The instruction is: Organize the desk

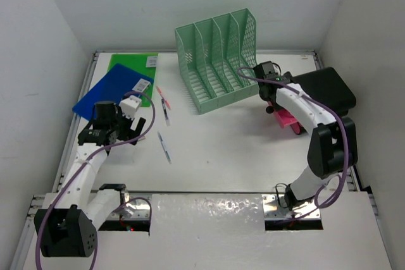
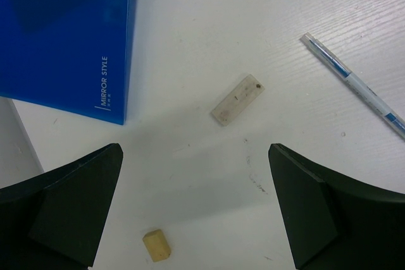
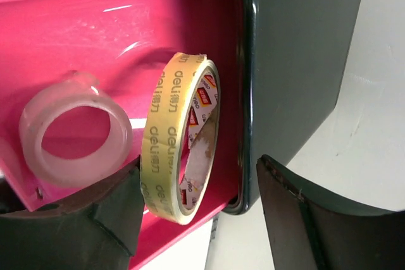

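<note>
The white desk (image 1: 221, 150) holds scattered stationery. My left gripper (image 1: 117, 132) hovers open over the desk by the blue folder's (image 1: 111, 90) near corner. In the left wrist view my gripper (image 2: 196, 207) is empty, with a small yellowish eraser piece (image 2: 156, 245) between the fingers, a clear label strip (image 2: 237, 99) ahead and a blue pen (image 2: 354, 83) at the right. My right gripper (image 1: 276, 107) is open over the pink tray (image 1: 289, 120). In the right wrist view its fingers (image 3: 304, 219) straddle a yellow tape roll (image 3: 168, 137) leaning in the tray (image 3: 126, 23), beside a clear tape roll (image 3: 76, 131).
A mint-green mesh file rack (image 1: 218, 58) stands at the back middle. A green folder (image 1: 133, 64) lies under the blue one. A red pen (image 1: 164, 102) and a blue pen (image 1: 164, 147) lie mid-desk. A black case (image 1: 326, 90) sits against the pink tray.
</note>
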Motion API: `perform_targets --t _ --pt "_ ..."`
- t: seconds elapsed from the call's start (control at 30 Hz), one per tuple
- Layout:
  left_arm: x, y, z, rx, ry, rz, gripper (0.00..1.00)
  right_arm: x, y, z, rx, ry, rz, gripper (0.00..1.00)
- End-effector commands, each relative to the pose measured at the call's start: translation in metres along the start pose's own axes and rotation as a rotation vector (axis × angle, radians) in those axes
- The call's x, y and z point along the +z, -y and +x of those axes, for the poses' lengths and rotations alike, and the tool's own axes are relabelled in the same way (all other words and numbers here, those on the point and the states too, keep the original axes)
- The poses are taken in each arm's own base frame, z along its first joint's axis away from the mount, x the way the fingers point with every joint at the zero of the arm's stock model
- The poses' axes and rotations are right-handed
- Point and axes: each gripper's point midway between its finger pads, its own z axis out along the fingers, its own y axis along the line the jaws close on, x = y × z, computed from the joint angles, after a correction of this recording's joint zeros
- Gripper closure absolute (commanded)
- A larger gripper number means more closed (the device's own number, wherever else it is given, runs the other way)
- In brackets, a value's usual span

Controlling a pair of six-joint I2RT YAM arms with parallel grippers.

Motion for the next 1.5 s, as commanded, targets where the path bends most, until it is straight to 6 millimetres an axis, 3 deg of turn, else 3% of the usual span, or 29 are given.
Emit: perform_targets --t 0.0,0.13,0.23,0.37,0.4,0.53,0.6,0.73,0.83,0.93,0.97,1.0,1.27,1.47 --pt "-0.005 -0.009 -0.025 0.017 0.07 -0.028 0.0 -0.019 0.018 -0.013 0.067 0.075 -0.024 0.33" --pt "-0.004 -0.009 -0.025 0.019 0.067 -0.025 0.0 -0.027 0.019 -0.02 0.083 0.136 -0.076 0.32" --pt "-0.003 -0.01 -0.024 0.018 0.063 -0.026 0.0 -0.031 0.02 -0.025 0.088 0.169 -0.101 0.4" --pt "-0.003 -0.01 -0.023 0.018 0.059 -0.031 0.0 -0.022 0.007 -0.026 0.035 0.154 -0.133 0.48" --pt "-0.003 -0.01 -0.024 0.017 0.064 -0.031 0.01 -0.017 0.003 -0.025 0.021 0.133 -0.129 0.6" --pt "-0.005 -0.011 -0.027 0.018 0.074 -0.033 0.0 -0.007 0.0 -0.021 -0.001 0.091 -0.105 0.89" --pt "-0.007 -0.012 -0.028 0.019 0.078 -0.041 0.0 -0.003 0.003 -0.02 -0.007 0.075 -0.074 0.96" --pt "-0.007 -0.013 -0.027 0.021 0.079 -0.045 0.0 0.001 0.004 -0.02 -0.004 0.077 -0.06 0.96" --pt "-0.007 -0.013 -0.027 0.018 0.077 -0.046 0.0 0.003 0.005 -0.019 -0.005 0.069 -0.054 0.88" --pt "-0.008 -0.013 -0.027 0.018 0.076 -0.045 0.0 0.002 0.003 -0.018 -0.009 0.065 -0.066 0.68" --pt "-0.008 -0.013 -0.027 0.019 0.078 -0.044 0.0 0.001 0.001 -0.02 -0.004 0.074 -0.086 0.55" --pt "-0.008 -0.013 -0.027 0.018 0.076 -0.045 0.0 0.0 0.0 -0.021 0.002 0.079 -0.096 0.53" --pt "-0.007 -0.012 -0.026 0.018 0.076 -0.04 0.0 -0.02 0.012 -0.03 0.076 0.153 -0.139 0.52" --pt "-0.006 -0.011 -0.028 0.012 0.08 -0.035 0.0 -0.054 0.031 -0.046 0.187 0.261 -0.205 0.52"
